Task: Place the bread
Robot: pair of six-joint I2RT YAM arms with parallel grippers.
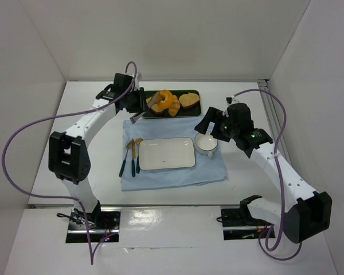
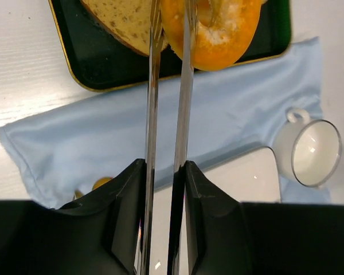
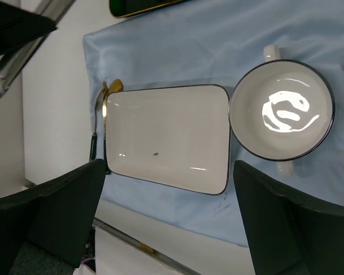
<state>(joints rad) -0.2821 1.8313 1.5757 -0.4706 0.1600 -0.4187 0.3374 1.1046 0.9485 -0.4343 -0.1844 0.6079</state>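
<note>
The bread [image 2: 229, 34], a glossy orange ring bun, is held up above the dark green tray [image 2: 92, 63] beside a brown toast slice [image 2: 123, 23]. My left gripper [image 2: 165, 166] is shut on a pair of metal tongs [image 2: 152, 103]. The two tong blades run up to the bread and pinch its left side. From above, the left gripper [image 1: 139, 102] sits at the tray's left end by the bread [image 1: 168, 103]. My right gripper [image 3: 169, 189] hangs open and holds nothing, above the white cup beside the white rectangular plate [image 3: 166, 137].
A light blue cloth [image 1: 212, 169] carries the plate [image 1: 166, 153], a white cup [image 1: 206, 143] to its right and cutlery [image 1: 132, 156] to its left. Another toast slice [image 1: 189, 100] lies at the tray's right end. White walls close in the table.
</note>
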